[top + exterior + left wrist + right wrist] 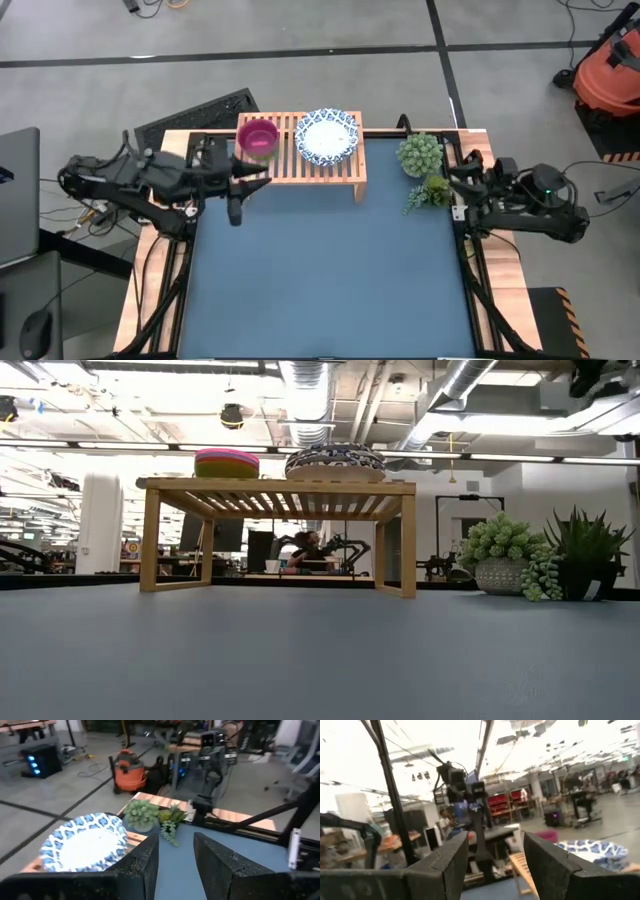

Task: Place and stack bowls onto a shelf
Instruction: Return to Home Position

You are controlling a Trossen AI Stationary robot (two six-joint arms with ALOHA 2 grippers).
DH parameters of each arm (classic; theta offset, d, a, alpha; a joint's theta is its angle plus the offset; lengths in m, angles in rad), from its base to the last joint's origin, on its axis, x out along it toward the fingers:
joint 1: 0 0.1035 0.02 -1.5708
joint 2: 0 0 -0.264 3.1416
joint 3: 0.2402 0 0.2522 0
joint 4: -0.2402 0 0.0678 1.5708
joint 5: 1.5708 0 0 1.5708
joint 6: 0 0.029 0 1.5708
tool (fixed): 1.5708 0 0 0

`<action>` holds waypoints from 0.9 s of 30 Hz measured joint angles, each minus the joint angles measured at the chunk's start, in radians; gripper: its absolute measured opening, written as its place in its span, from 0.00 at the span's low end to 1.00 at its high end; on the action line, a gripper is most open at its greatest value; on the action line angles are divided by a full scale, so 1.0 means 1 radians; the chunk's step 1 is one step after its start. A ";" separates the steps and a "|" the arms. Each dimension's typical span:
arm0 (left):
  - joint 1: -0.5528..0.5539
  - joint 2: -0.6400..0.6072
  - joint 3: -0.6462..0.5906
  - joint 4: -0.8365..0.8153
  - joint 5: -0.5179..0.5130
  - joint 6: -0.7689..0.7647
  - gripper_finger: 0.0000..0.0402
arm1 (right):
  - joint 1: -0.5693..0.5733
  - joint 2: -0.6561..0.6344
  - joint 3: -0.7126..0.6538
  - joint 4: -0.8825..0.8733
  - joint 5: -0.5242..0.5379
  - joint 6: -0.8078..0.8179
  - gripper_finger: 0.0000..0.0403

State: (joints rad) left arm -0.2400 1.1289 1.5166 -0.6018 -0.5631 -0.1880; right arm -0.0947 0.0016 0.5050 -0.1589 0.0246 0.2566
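The light-wood shelf [300, 165] stands at the table's far side on its side legs [150, 540]. On its slatted top rests a stack of small bowls with the magenta bowl [258, 138] uppermost; the stack also shows in the low view [227, 463]. Beside it, a white bowl with a blue patterned rim [327, 137] rests on the slats; it also shows in the left wrist view [85, 842]. My left gripper [245, 185] is open and empty, just off the shelf's near left corner. My right gripper [452, 188] is open and empty at the table's right edge.
Two potted plants [420, 155] [432, 190] stand at the far right of the table, close to my right gripper. The blue table mat [320, 280] spreads in front of the shelf. An orange shop vacuum [610, 70] stands on the floor beyond the table.
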 joint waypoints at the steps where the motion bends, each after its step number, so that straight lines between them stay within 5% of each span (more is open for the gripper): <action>1: -0.004 -0.039 -0.067 0.043 0.002 -0.003 0.27 | -0.003 0.003 0.014 -0.026 0.000 -0.013 0.54; 14: -0.057 -0.460 -0.829 0.574 0.054 -0.143 0.27 | 0.019 0.002 -0.107 -0.023 -0.028 0.014 0.54; 27: -0.152 -0.771 -1.182 0.684 0.062 -0.203 0.27 | 0.049 0.001 -0.422 0.415 -0.013 0.070 0.54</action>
State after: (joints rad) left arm -0.3919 0.3580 0.3341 0.0824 -0.5013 -0.3907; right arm -0.0456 0.0029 0.0832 0.2558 0.0115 0.3264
